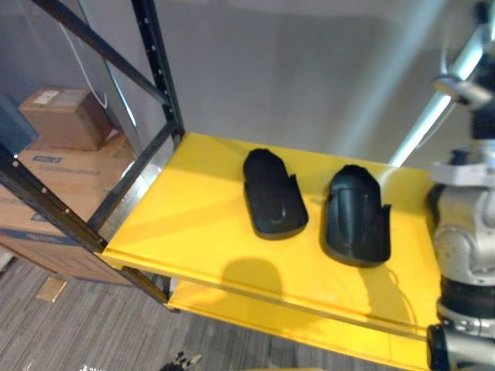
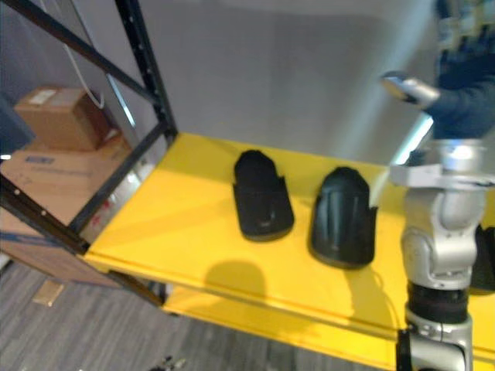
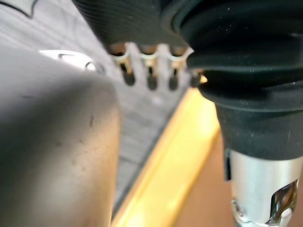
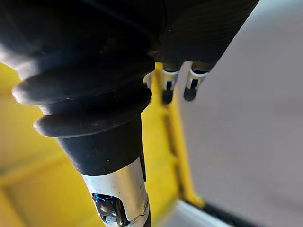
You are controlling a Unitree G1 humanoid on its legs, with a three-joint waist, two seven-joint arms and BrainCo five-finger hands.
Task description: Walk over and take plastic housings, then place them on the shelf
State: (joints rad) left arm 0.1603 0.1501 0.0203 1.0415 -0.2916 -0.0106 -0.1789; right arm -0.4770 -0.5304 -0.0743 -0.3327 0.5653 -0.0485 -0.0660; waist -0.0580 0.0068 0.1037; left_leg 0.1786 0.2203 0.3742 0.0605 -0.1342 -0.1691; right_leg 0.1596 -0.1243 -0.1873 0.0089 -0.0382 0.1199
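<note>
We see two black plastic housings lying apart mid-frame on the yellow shelf (image 1: 186,209): left housing (image 1: 272,195), right housing (image 1: 356,216). Both left hand (image 3: 150,66) and right hand (image 4: 168,80) have straight fingers and hold nothing. Placing looks done for these two. Whether more need fetching, we can't tell.

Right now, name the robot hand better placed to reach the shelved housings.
Right, probably: the right robot hand is above the yellow shelf, near the housings; the left robot hand hangs low over the floor.
</note>
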